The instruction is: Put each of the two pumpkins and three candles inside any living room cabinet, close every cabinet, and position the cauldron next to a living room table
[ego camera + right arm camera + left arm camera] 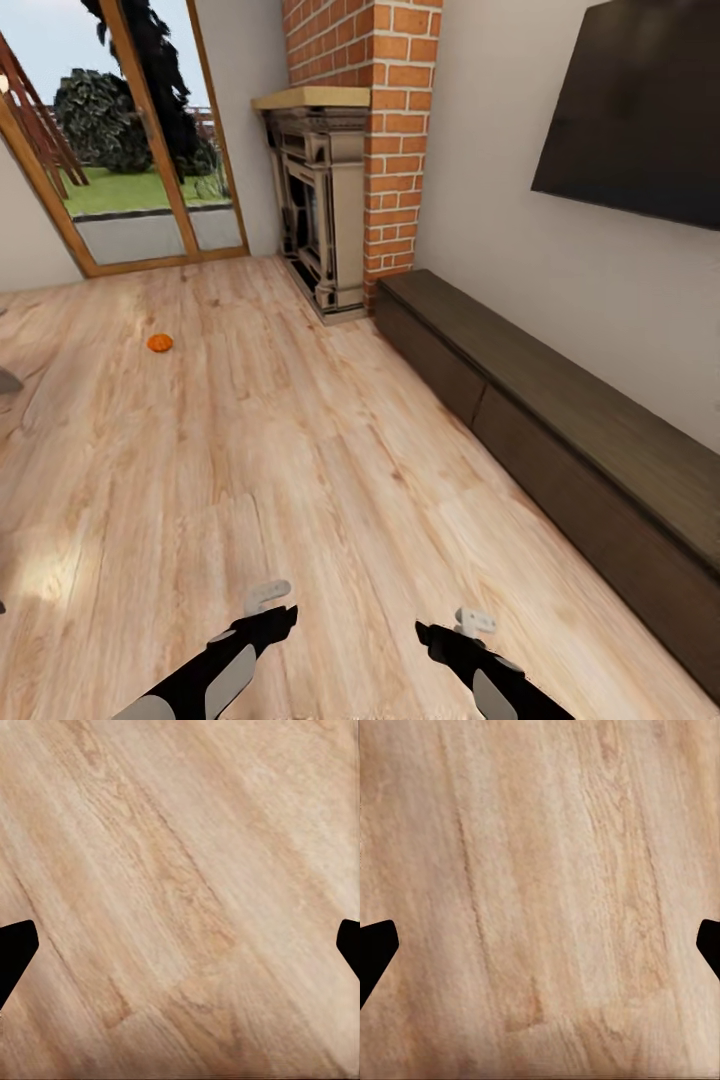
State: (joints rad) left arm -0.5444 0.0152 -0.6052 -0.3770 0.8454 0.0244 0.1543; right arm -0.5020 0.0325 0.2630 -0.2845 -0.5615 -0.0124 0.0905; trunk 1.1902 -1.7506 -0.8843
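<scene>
So as far as I can tell this is pretty much the start of the job. One pumpkin [159,343] is sitting on the bare floor [300,480] in the left-middle of the head view, well apart from everything else. The cabinet [560,440], that long low dark-brown unit, runs along the wall from the centre down to the lower right, and every drawer front I can see on it looks shut. So from what's in front of me nothing looks stowed yet, and my guess is the pumpkin is the next pickup.

Both arms hang low at the bottom edge of the head view. The left gripper [540,945] has its fingers spread wide with nothing between them but floorboards, and same deal for the right gripper [180,945]: released and empty.

Room-wise: light wood plank flooring, a brick chimney [370,130] with a fireplace [315,215] at top centre, a glass door [130,140] with a wooden frame looking onto a garden at upper left, and a dark TV [640,110] on the wall at upper right, above the cabinet
</scene>
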